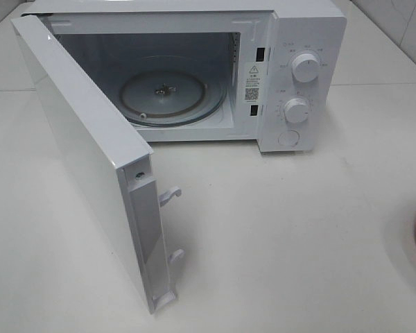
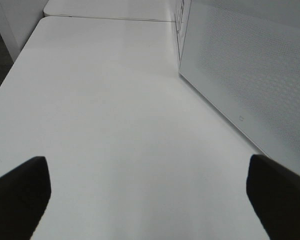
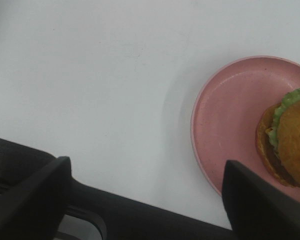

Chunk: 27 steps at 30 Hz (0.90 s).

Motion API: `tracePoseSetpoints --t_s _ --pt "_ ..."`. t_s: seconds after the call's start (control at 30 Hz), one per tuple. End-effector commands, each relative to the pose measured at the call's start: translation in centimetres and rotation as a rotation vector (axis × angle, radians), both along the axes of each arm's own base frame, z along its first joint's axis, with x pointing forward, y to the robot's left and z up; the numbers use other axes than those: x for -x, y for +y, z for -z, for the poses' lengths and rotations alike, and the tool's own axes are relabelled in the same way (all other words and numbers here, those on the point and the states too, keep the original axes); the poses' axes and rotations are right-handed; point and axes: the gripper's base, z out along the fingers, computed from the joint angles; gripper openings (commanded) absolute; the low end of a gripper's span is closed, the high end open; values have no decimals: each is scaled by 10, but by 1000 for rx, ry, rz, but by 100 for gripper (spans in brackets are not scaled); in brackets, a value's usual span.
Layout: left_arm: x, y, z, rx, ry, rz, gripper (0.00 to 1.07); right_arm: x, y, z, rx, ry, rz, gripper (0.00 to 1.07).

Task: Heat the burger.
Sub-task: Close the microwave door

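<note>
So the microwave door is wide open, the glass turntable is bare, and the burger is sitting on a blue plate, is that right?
Not quite. The plate under the burger is pink, not blue, as the right wrist view shows. The rest holds: the microwave door is wide open and the glass turntable is bare.
</note>
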Motion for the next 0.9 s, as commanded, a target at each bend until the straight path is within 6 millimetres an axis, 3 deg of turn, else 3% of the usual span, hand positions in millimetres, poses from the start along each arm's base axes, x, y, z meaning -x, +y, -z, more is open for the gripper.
tracePoseSetpoints --t_s 0.03,0.43,0.9 --pt "0 0 -1 6 -22 -8 102 15 -7 2 -22 -51 -4 78" --pt "0 0 -1 6 -22 -8 102 50 -28 7 -108 -303 135 77" --pt "0 0 -1 6 -22 -8 102 87 -31 12 -157 -522 247 77"
